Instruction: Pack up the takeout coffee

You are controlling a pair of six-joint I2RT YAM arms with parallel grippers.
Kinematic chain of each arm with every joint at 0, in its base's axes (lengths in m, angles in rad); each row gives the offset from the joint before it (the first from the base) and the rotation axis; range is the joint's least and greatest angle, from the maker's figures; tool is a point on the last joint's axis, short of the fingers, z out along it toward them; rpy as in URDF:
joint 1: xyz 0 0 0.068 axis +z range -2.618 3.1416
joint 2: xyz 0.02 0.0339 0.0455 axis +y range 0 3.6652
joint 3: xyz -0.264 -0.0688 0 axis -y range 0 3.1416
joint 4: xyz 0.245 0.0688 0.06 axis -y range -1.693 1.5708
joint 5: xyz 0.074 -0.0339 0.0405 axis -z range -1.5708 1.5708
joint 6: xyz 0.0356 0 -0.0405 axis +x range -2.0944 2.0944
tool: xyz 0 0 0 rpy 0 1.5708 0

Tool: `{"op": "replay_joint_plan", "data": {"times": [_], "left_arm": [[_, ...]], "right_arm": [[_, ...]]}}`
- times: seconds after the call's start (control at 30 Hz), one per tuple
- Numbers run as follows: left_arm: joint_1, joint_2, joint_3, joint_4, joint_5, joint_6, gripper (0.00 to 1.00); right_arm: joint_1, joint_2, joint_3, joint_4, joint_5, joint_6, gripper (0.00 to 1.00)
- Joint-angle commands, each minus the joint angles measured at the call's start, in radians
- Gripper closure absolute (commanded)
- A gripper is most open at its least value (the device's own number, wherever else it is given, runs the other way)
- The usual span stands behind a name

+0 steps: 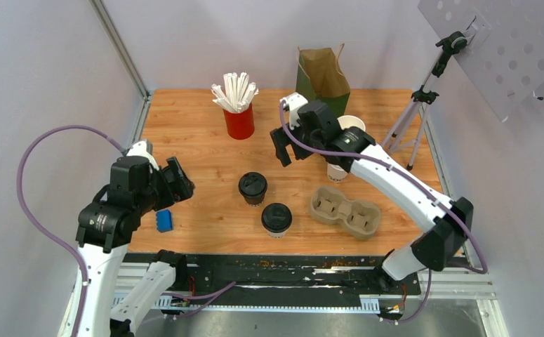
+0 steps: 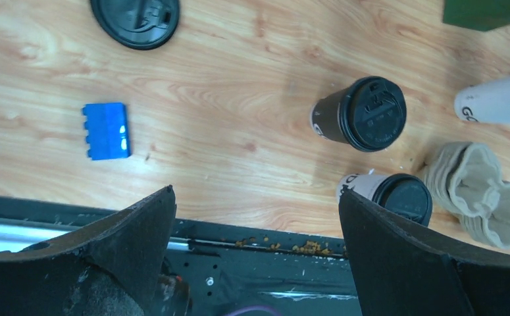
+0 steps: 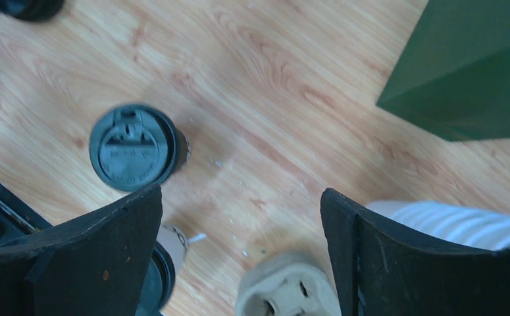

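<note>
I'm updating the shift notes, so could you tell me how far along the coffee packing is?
Nothing looks packed yet: the takeout coffee stands beside the empty carrier tray, with the paper bag at the back. Nothing is in hand: the left gripper and right gripper are open. Picking up and packing remain.

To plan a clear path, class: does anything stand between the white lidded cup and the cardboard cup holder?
Nothing visible does: only bare table lies between the white lidded cup and the cup holder.
</note>
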Motion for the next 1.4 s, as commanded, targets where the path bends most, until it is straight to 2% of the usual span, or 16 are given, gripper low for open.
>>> {"op": "replay_joint_plan", "data": {"times": [0.0,0.17,0.23,0.5,0.63,0.77,0.87,1.0,1.2,1.37], "left_arm": [[0.001,0.095,0.138,-0.194,-0.108,-0.031,0.0],[0.002,0.053,0.02,-0.072,-0.184,0.105,0.0],[0.002,0.029,0.009,-0.052,-0.182,0.11,0.0],[-0.002,0.017,-0.034,-0.013,0.095,0.087,0.0],[-0.002,-0.021,-0.073,-0.001,0.126,0.097,0.04],[-0.013,-0.043,-0.122,0.031,0.143,0.093,0.06],[-0.018,-0.017,-0.11,0.04,0.19,0.083,0.1],[-0.038,0.021,-0.079,0.052,0.208,0.082,0.13],[-0.041,0.02,-0.065,0.024,0.206,0.089,0.16],[-0.041,0.013,-0.048,-0.008,0.181,0.106,0.16]], "right_arm": [[0.004,0.08,0.187,0.097,0.024,0.092,0.11],[0.0,0.17,0.283,0.147,0.138,-0.018,0.1],[-0.014,0.212,0.339,0.142,0.151,-0.096,0.1],[-0.168,0.424,0.687,-0.026,0.128,-0.23,0.15],[-0.231,0.501,0.789,-0.069,0.019,-0.314,0.2],[-0.272,0.534,0.792,-0.071,0.032,-0.325,0.29],[-0.279,0.573,0.828,-0.111,0.024,-0.361,0.34],[-0.292,0.565,0.795,-0.094,0.039,-0.362,0.43],[-0.297,0.592,0.82,-0.143,0.053,-0.34,0.67],[-0.297,0.578,0.814,-0.141,0.004,-0.286,0.86]]}}
